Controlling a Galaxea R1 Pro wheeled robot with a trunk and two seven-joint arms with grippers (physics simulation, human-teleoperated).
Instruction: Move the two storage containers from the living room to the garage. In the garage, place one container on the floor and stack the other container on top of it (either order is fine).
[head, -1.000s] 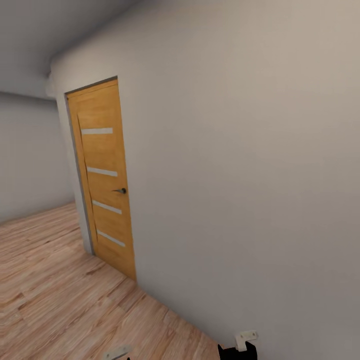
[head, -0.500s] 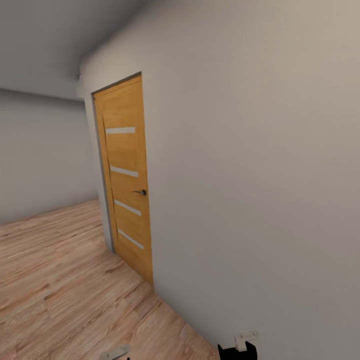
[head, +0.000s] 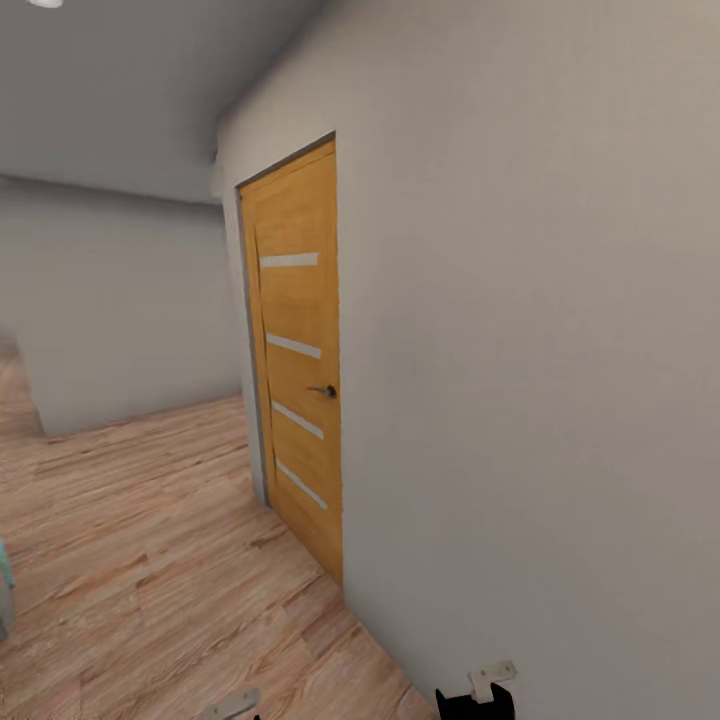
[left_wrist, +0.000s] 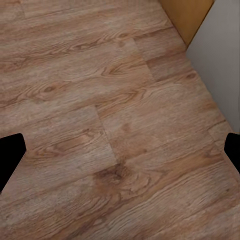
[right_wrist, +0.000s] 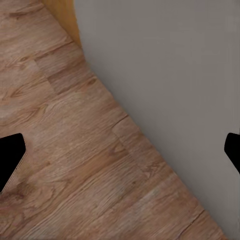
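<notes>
A: What is seen from the head view?

B: A wood-plank floor (head: 150, 560) is seen running along a plain white wall (head: 530, 350). A closed wooden door (head: 298, 360) with four pale horizontal strips is set in that wall, and a small dark handle (head: 324, 391) is seen at the door's right edge. A grey ceiling (head: 120, 90) is seen above, and a second white wall (head: 120, 310) closes the far end of the floor.

A: Where are the storage containers placed?

B: They cannot be placed from these pictures; only wood planks and wall are presented to the cameras.

A: How is the left gripper (left_wrist: 120, 152) held?

B: It is held released, with both dark fingertips (left_wrist: 10, 157) spread wide at the edges of the left wrist view. Nothing is grasped between them; bare planks are seen below, with the door's bottom corner (left_wrist: 187, 17) and the wall's foot (left_wrist: 220, 65) nearby.

A: And the right gripper (right_wrist: 120, 152)?

B: It is likewise released and nothing is grasped. Its fingertips (right_wrist: 10, 157) are spread over the line where floor and wall (right_wrist: 165, 65) are joined.
</notes>
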